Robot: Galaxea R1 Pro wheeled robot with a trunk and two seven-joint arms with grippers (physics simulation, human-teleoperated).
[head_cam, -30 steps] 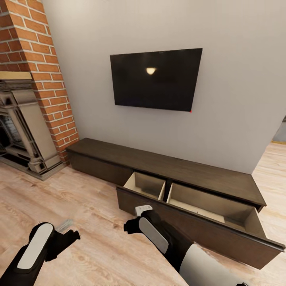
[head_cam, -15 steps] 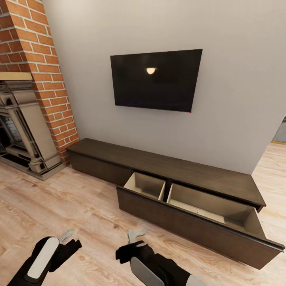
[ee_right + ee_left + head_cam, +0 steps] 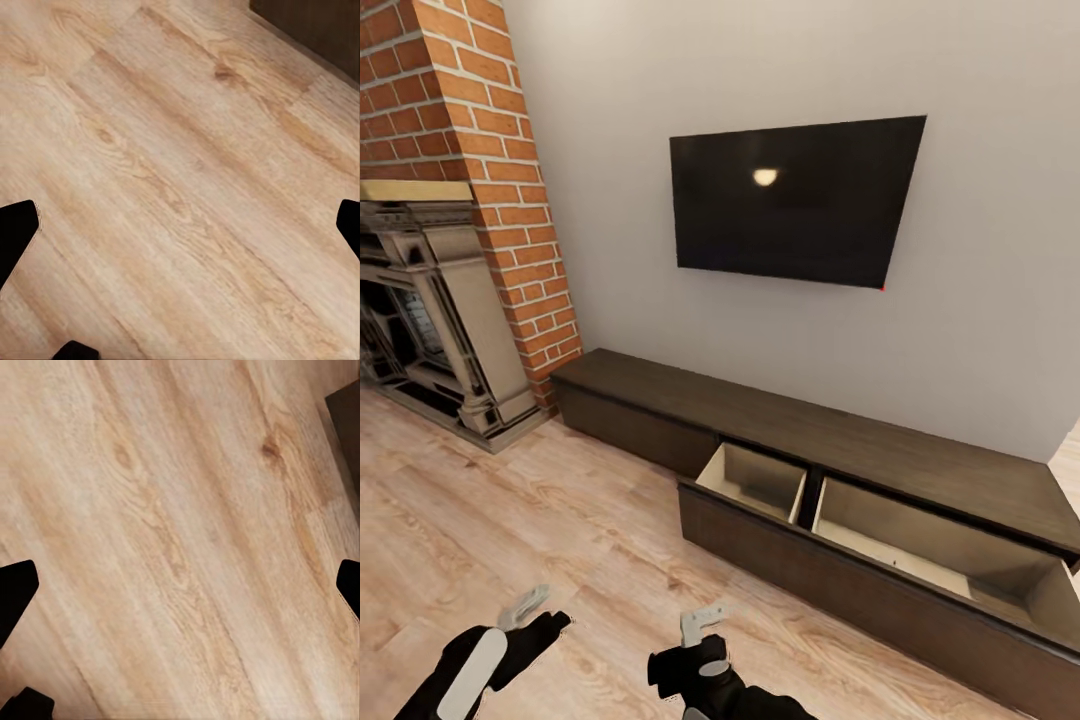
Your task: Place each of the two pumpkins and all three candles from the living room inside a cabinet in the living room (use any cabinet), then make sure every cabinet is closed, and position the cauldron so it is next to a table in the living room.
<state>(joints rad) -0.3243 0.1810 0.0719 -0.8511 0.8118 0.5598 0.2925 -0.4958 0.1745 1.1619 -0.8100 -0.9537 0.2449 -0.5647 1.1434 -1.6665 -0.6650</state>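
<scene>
The long dark-brown cabinet [image 3: 840,440] runs along the wall under the TV. Its wide drawer [image 3: 830,580] is pulled out and shows two pale tan compartments [image 3: 755,480] with a candle in the right one. My left gripper [image 3: 525,606] hangs low over the wood floor, open. My right gripper [image 3: 702,622] is beside it, short of the drawer front, also open. Between the left gripper's [image 3: 180,585] dark fingertips [image 3: 18,585] in its wrist view lies bare plank floor, and the same lies between the right gripper's [image 3: 180,225]. The pumpkins, other candles, cauldron and low table are out of view.
A black TV [image 3: 795,200] hangs on the grey wall. A brick chimney [image 3: 490,150] and a stone fireplace [image 3: 430,300] stand at the left. The pulled-out drawer juts into the floor space at the right.
The camera has moved, so the whole scene sits further right. My right arm has drawn back from the drawer front toward the picture's bottom edge.
</scene>
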